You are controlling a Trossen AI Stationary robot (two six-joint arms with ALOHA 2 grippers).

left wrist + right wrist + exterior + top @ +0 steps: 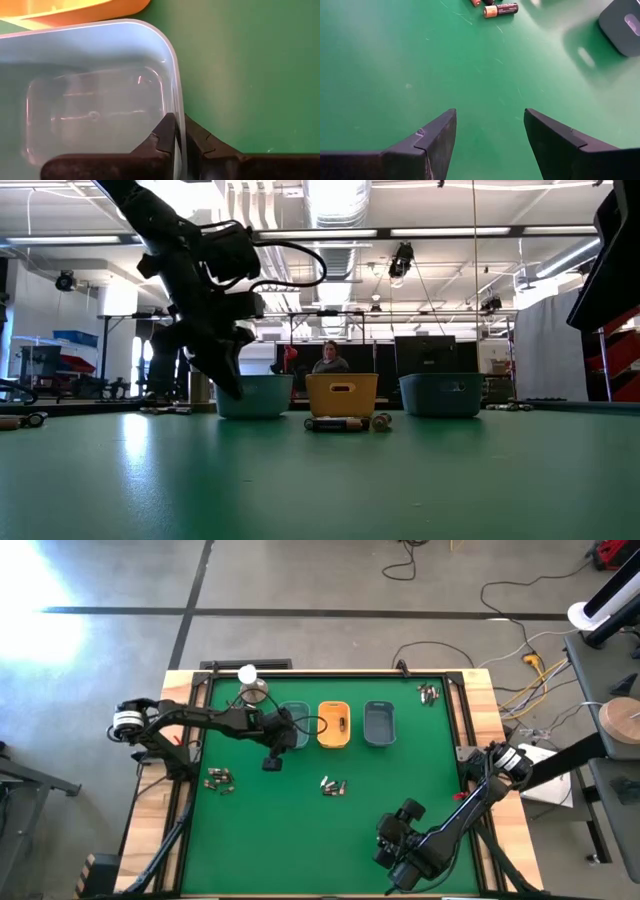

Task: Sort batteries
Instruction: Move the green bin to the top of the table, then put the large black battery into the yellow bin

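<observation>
right gripper (490, 140): parked near the table's front edge, fingers held apart, nothing between them; bare green mat (300, 830) ahead.
batteries (333, 786): small cluster at mid-table, lying flat; in the right wrist view one lies crosswise, coppery end seen; more at the left side (219, 779) and far right corner (429, 692).
left gripper (180, 137): arm reached across, wrist tilted down; fingers closed on the near rim of the teal tray (100, 100).
trays: teal, orange tray (334, 725), grey tray (381, 723) in a row, narrow gaps between.
</observation>
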